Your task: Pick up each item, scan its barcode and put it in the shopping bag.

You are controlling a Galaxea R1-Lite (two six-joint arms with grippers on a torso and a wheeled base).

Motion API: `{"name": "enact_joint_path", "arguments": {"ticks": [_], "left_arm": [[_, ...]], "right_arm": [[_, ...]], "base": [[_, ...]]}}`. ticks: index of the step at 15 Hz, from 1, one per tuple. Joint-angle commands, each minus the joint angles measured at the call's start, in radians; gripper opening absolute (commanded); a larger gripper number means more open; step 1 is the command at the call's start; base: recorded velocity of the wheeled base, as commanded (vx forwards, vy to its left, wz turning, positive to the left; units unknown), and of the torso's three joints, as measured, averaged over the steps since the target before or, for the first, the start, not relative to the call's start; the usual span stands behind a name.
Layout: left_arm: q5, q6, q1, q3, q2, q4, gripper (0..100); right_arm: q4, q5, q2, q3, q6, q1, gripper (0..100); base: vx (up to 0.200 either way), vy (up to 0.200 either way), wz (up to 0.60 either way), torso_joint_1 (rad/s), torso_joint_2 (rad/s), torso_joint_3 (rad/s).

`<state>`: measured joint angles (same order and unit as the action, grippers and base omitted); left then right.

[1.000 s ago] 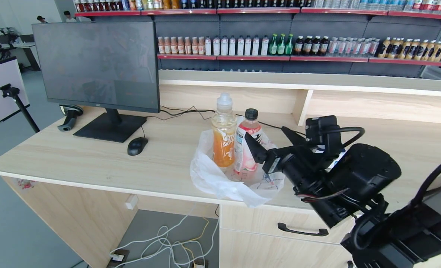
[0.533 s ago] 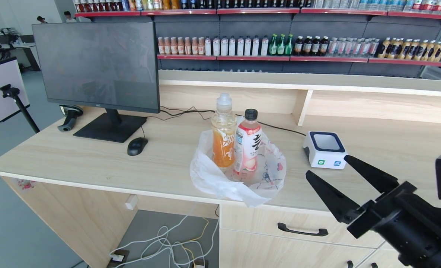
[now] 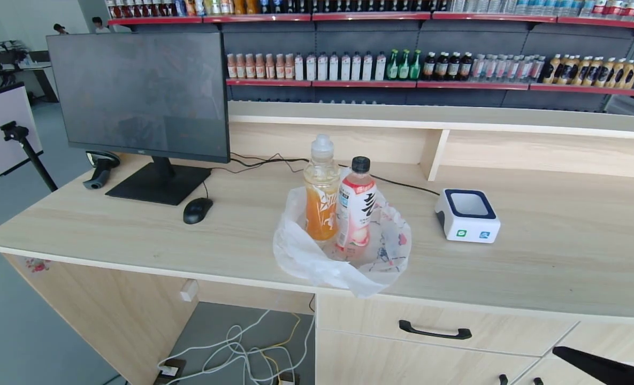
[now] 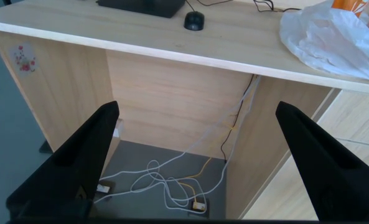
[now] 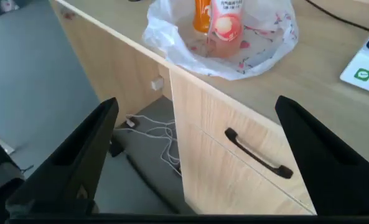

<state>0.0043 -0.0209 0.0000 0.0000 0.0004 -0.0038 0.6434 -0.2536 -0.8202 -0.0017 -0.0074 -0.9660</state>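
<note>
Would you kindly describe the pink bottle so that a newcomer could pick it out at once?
On the wooden counter, right of the monitor, a crumpled white shopping bag sits near the front edge with two bottles standing in it. The pink bottle is the right-hand one: shorter than the orange bottle beside it, with a black cap rather than a clear one.

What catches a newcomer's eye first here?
Two bottles stand upright in the white shopping bag at the middle of the counter: an orange drink bottle beside a pink-labelled bottle. Right of the bag sits a small white scanner; a large dark monitor stands toward the left end. The left gripper and right gripper hang open, low before the counter.
</note>
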Motion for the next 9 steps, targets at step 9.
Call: {"name": "enact_joint_path", "arguments": {"ticks": [9], "left_arm": [[0.0,-0.001,0.0,0.0,0.001,-0.007,100]], "right_arm": [[-0.642,0.255,0.82,0.002,-0.02,-0.293,100]], "base": [[0.0,0.0,0.0,0.0,0.0,0.0]]}}
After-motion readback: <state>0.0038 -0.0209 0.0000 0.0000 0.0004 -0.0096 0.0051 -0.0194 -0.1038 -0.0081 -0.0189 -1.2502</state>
